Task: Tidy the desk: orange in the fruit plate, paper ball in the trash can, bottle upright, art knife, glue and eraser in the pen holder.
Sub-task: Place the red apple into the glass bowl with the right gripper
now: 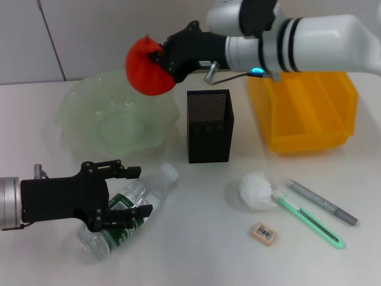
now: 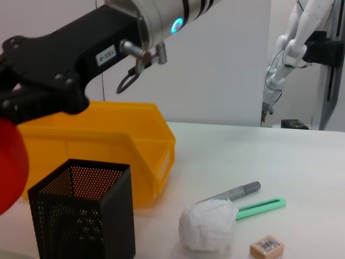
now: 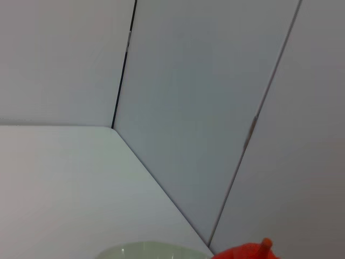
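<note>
The desk point(image 1: 196, 250) holds everything. Far right sits the bin point(image 1: 309, 113), far left the plate point(image 1: 77, 113), with the pen holder point(image 1: 209, 126) between them. My right gripper point(image 1: 159, 59) holds the orange point(image 1: 146, 67) in the air over the plate's far right rim, so the step in hand is putting the orange in the plate. Next, I judge, I should carry it left toward the plate's middle, lower it and let go gently so it does not roll out.

My left gripper point(image 1: 119, 193) is spread wide above the bottle point(image 1: 128, 211), which lies on its side near left, cap pointing far right. It looks not yet clamped.

Near right lie the paper ball point(image 1: 257, 190), the knife point(image 1: 309, 221), a grey pen point(image 1: 322, 202) and the eraser point(image 1: 264, 233), all untouched.
</note>
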`<state>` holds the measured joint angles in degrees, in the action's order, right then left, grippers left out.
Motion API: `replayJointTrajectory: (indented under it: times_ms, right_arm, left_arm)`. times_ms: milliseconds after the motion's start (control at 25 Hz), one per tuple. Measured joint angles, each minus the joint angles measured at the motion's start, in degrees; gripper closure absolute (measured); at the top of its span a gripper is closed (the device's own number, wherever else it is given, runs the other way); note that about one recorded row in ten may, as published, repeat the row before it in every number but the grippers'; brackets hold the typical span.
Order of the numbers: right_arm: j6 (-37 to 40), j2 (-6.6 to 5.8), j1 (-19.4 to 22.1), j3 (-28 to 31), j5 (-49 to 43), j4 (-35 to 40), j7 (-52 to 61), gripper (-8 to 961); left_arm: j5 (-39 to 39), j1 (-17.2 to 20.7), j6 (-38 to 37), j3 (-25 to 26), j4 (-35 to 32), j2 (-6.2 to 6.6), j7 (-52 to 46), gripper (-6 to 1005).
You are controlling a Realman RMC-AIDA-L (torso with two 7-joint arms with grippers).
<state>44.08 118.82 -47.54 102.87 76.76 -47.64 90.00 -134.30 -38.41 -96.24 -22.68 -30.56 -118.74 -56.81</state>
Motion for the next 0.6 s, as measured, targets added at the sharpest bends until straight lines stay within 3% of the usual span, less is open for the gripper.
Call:
replayJointTrajectory:
  times_ms: [240, 600]
  right_arm:
    - [-6.13, 0.14, -3.46, -3.22, 4.62, 4.68, -2.03, 878]
    - [-9.38, 0.45, -5.97, -3.98, 23.56, 11.86, -15.80, 871]
  left_arm:
    - [0.53, -0.03, -0.15, 0.00, 0.07, 0.00, 0.27, 232]
    - [1.69, 0.40, -0.31, 0.00, 0.93, 0.01, 1.20, 232]
